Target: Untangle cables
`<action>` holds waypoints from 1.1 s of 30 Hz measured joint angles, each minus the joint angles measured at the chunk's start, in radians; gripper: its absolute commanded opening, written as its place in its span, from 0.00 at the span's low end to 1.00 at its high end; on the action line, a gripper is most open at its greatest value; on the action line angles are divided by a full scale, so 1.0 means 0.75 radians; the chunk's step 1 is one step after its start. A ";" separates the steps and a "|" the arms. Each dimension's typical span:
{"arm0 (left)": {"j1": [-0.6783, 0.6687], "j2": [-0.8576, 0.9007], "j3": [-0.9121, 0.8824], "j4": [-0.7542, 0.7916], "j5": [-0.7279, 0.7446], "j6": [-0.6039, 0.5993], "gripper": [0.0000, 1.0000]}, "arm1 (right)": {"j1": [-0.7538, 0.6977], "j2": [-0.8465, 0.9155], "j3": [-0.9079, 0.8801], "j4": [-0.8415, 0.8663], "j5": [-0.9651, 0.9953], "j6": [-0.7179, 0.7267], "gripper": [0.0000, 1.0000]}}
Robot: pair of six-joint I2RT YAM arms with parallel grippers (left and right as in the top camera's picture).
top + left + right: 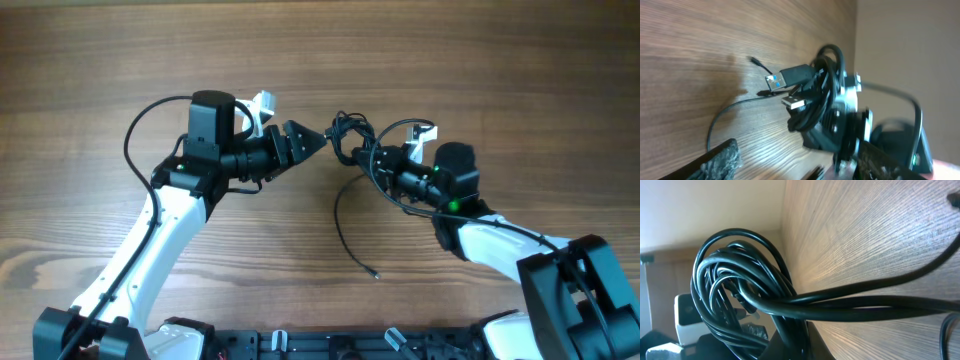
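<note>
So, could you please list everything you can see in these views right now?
cables: one knotted bundle, exact number unclear, black, mid-table in the right claw; one strand trails toward the near edge
plugs: two USB, one with a blue insert and one silver, sticking out of the bundle
table: one, brown wood, under everything
left claw: one, black, open, just left of the bundle
right claw: one, black, shut on the cables
</note>
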 measured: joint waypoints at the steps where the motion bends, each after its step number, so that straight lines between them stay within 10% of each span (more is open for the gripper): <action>1: -0.015 0.000 0.000 0.003 -0.064 -0.056 0.66 | 0.042 0.000 0.000 0.000 0.084 0.047 0.04; 9: -0.211 0.000 0.000 0.018 -0.424 -0.144 0.31 | 0.247 0.000 0.000 0.000 0.356 0.215 0.04; 16: -0.216 0.061 0.000 0.045 -0.576 -0.154 0.33 | 0.249 0.000 0.000 0.012 0.367 0.375 0.04; 20: -0.218 0.158 0.000 0.126 -0.543 -0.159 0.04 | 0.250 0.000 0.000 0.012 0.366 0.390 0.05; 22: -0.223 0.171 0.000 0.153 -0.529 -0.157 0.04 | 0.250 0.000 -0.001 0.010 0.366 0.391 0.14; 26: -0.221 0.177 0.000 0.232 -0.525 -0.158 0.04 | 0.250 0.000 0.000 0.010 0.367 0.268 1.00; 33: 0.030 0.176 0.000 0.237 -0.305 0.114 0.04 | 0.045 0.000 0.000 0.011 0.084 -0.437 1.00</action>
